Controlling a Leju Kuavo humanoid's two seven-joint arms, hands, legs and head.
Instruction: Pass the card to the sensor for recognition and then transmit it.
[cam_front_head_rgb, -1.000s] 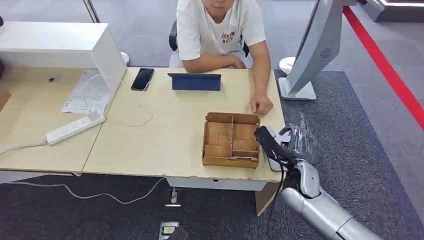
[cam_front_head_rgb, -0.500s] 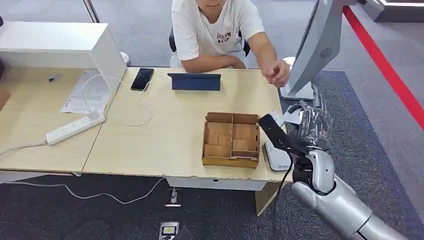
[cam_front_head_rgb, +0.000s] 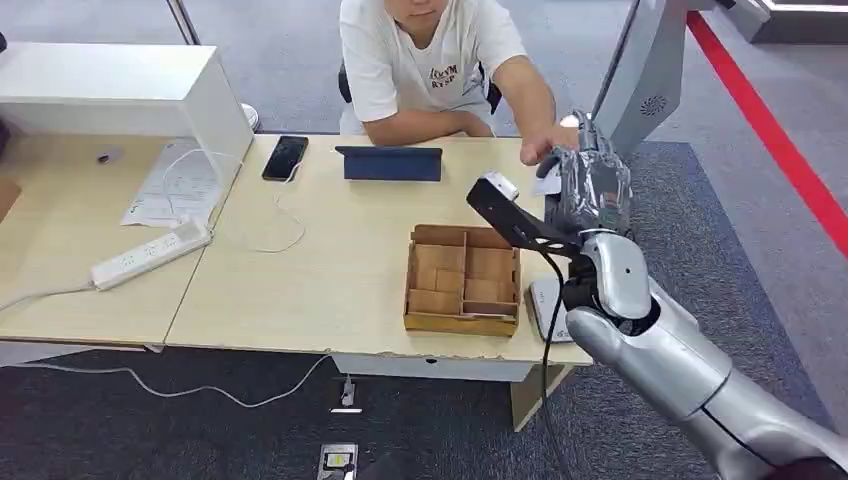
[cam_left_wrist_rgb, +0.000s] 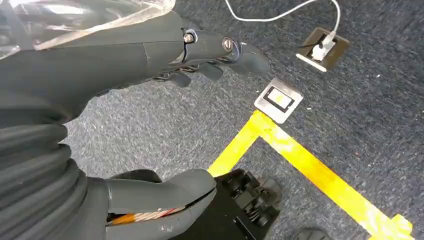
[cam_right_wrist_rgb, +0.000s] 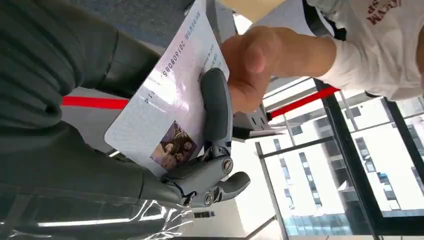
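my right hand (cam_right_wrist_rgb: 200, 150) has its fingers (cam_right_wrist_rgb: 216, 107) clamped on the card (cam_right_wrist_rgb: 165, 110), thumb over the printed face with the small photo, in the middle left of the right wrist frame. the person's hand (cam_right_wrist_rgb: 252, 65) touches the card's far edge at the upper middle of that frame. in the head view i see the right hand (cam_front_head_rgb: 588, 185) raised at the upper right, over the far right corner of the surface (cam_front_head_rgb: 340, 260), the card (cam_front_head_rgb: 548, 184) a pale sliver just beside the person's hand (cam_front_head_rgb: 545, 150). the card sensor (cam_front_head_rgb: 545, 305) lies on the surface's near right edge, below my wrist and well apart from the card. touching its left side sits a brown divided cardboard tray (cam_front_head_rgb: 462, 280). further left along the back edge i see a dark tablet (cam_front_head_rgb: 390, 163) and a black phone (cam_front_head_rgb: 285, 158), and nearer the front a white power strip (cam_front_head_rgb: 150, 255).

my left hand (cam_left_wrist_rgb: 150, 55) hangs over grey carpet (cam_left_wrist_rgb: 350, 115), fingers apart and holding nothing, upper left of the left wrist frame.
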